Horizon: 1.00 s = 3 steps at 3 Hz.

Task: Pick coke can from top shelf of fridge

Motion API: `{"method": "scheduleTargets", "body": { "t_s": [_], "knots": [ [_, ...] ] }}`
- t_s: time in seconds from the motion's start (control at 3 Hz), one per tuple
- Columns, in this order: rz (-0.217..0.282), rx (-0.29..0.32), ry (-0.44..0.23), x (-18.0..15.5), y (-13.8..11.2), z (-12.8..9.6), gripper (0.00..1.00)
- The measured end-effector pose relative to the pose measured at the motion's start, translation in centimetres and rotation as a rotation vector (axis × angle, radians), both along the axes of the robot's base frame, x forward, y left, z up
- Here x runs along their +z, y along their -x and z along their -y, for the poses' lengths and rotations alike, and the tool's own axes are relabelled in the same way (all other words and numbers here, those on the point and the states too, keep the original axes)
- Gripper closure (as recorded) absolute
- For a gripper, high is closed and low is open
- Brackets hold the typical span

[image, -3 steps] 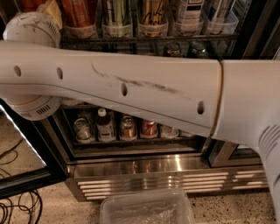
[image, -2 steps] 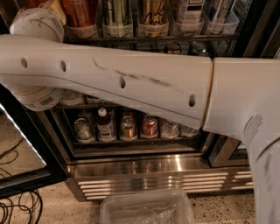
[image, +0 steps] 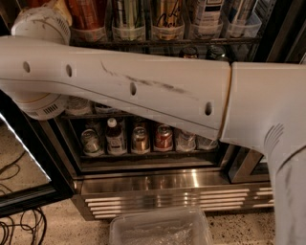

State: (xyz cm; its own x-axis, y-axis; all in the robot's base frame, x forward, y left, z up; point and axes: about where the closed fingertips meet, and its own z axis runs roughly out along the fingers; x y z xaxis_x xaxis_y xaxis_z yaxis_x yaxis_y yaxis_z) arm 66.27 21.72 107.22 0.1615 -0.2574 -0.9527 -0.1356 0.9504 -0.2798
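My white arm (image: 143, 91) lies across the whole view in front of the fridge (image: 167, 196), and its round joint (image: 40, 26) is at the upper left. The gripper is out of view. Above the arm, the uppermost rack in view (image: 167, 43) carries a row of clear trays with cans. A dark red can (image: 86, 14) stands in the left tray; no white script shows on it, so I cannot tell if it is the coke can. Much of the fridge's middle is hidden behind the arm.
The lowest rack holds a small bottle (image: 114, 136), a bronze can (image: 140, 139), a red can (image: 164, 138) and other cans. The open glass door (image: 24, 158) stands at the left. A clear plastic bin (image: 160, 229) sits on the floor in front, with cables (image: 16, 229) at lower left.
My arm has shifted a little up and to the left across the view. The fridge's contents have not moved.
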Motion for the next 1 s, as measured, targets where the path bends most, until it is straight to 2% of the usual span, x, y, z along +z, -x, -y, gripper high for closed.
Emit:
{"method": "scheduleTargets", "body": {
  "t_s": [0.33,0.67,1.0],
  "knots": [
    [0.000,0.000,0.000,0.0,0.0,0.0,0.85],
    [0.000,0.000,0.000,0.0,0.0,0.0,1.00],
    [0.031,-0.004,-0.051,1.3,0.8,0.5,1.00]
  ]
}}
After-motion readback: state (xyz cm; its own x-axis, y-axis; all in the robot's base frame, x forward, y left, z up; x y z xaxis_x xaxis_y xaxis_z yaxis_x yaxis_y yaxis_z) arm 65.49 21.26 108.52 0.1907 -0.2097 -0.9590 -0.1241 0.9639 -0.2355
